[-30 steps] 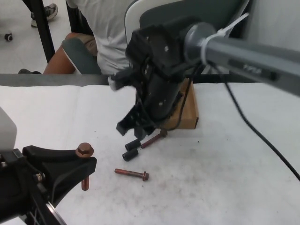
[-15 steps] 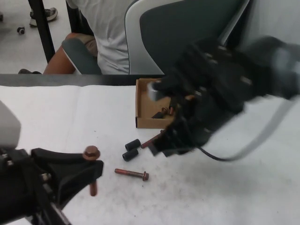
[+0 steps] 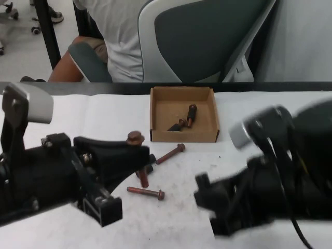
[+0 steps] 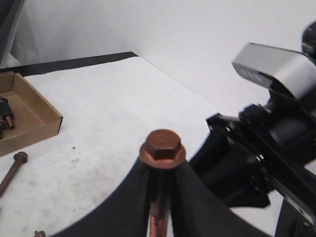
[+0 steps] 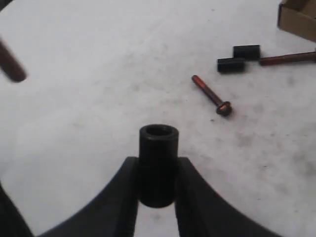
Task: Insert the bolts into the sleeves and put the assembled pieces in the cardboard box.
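The left end effector was closed tight on a copper-coloured metal bolt with a six-sided head. The bolt stood straight up with its head on top, just above the black fingers. It was held up over the white worktop, on the left side in the high view.

The right end effector was closed tight on a short black tube-shaped sleeve. The sleeve stood straight up too, and its open hole faced up. The worktop lay below it.

The open brown cardboard box sat at the far side of the worktop, in the middle. Two small copper and black pieces lay inside it, close to each other.

A loose copper bolt lay flat on the worktop just in front of the box. Another loose copper bolt lay flat a bit nearer to the arms. Two more small black sleeves lay side by side on the worktop, right by the end of the bolt in front of the box
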### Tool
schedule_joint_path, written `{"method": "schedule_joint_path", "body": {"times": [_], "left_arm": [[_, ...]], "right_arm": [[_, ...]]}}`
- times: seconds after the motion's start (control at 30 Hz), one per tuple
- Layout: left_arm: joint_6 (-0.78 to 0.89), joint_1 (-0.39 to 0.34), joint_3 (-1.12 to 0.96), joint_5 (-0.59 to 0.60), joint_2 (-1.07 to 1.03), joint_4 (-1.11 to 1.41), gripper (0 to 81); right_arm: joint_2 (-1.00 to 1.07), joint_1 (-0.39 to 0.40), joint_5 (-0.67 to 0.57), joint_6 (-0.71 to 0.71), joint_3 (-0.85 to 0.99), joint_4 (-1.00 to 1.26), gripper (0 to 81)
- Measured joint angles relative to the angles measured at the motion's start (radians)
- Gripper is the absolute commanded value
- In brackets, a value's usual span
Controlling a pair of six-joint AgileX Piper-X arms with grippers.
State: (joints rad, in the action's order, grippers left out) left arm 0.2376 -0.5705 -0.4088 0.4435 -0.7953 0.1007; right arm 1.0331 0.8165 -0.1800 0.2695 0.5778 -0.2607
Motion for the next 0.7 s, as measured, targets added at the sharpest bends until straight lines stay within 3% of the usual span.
{"method": "schedule_joint_path", "body": {"times": [0.27, 0.5, 0.7], "left_arm": [[0.099, 0.0, 0.0, 0.0, -0.017, 0.058, 0.8], [0.222, 0.0, 0.0, 0.0, -0.017, 0.077, 0.8], [0.288, 0.0, 0.0, 0.032, -0.017, 0.087, 0.8]], "right_arm": [[-0.047, 0.084, -0.005, -0.061, -0.071, 0.1, 0.2], [-0.047, 0.09, -0.005, -0.181, -0.072, 0.105, 0.2], [-0.047, 0.09, -0.005, -0.201, -0.072, 0.112, 0.2]]}}
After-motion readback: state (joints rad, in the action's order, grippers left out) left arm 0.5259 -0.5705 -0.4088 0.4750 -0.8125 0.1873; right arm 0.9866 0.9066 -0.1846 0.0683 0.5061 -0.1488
